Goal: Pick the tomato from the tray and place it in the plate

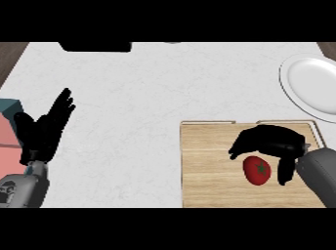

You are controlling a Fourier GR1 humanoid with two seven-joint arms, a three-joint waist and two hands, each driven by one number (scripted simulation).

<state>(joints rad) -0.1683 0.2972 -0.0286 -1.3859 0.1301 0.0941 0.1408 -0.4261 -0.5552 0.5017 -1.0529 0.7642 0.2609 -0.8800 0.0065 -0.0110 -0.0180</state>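
One head view looks steeply down on the counter (149, 97), close in; the forearms enter from eight and four o'clock, the counter's far edge at twelve.

White counter (142, 97), wooden tray (207, 171), plate (319, 88)

The desk (149, 97) fills most of the frame. The tray (207, 166) lies on it at the lower right, running off the lower edge. The tomato (257, 171) lies on the tray, near the tray's middle. The right hand (272, 141) sits directly above the tomato, its fingers arched over and beside it. The plate (319, 88) lies on the desk at the upper right, above the tray and apart from it. The left hand (45, 127) rests at the left edge, fingers up, well apart from the tray.
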